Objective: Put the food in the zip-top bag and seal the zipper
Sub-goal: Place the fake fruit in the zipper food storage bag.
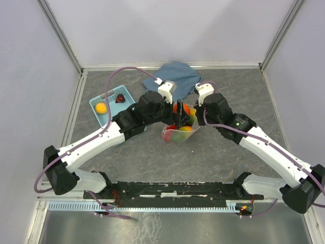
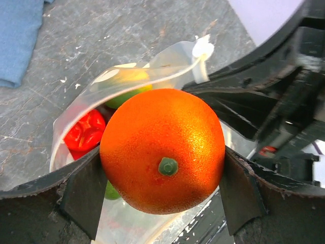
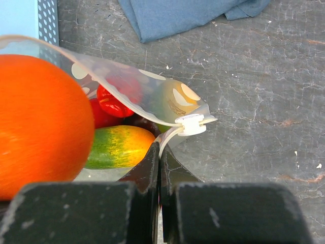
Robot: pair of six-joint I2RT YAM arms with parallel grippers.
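My left gripper [image 2: 162, 175] is shut on an orange toy fruit [image 2: 162, 150] and holds it over the open mouth of the zip-top bag [image 2: 152, 71]. In the top view the orange [image 1: 181, 108] sits between both grippers above the bag [image 1: 179, 133]. My right gripper [image 3: 160, 152] is shut on the bag's right edge, beside the white zipper slider [image 3: 191, 124]. Inside the bag lie a red fruit [image 3: 112, 104], a green-yellow fruit [image 3: 119, 146] and a dark purple one [image 3: 146, 124]. The left wrist view shows the red fruit [image 2: 84, 133] and a green one [image 2: 122, 97].
A light-blue basket [image 1: 104, 113] at the left holds a yellow-orange fruit [image 1: 101, 108] and a dark red fruit [image 1: 120, 98]. A folded blue cloth [image 1: 172, 76] lies behind the grippers. Metal frame posts line the table's sides.
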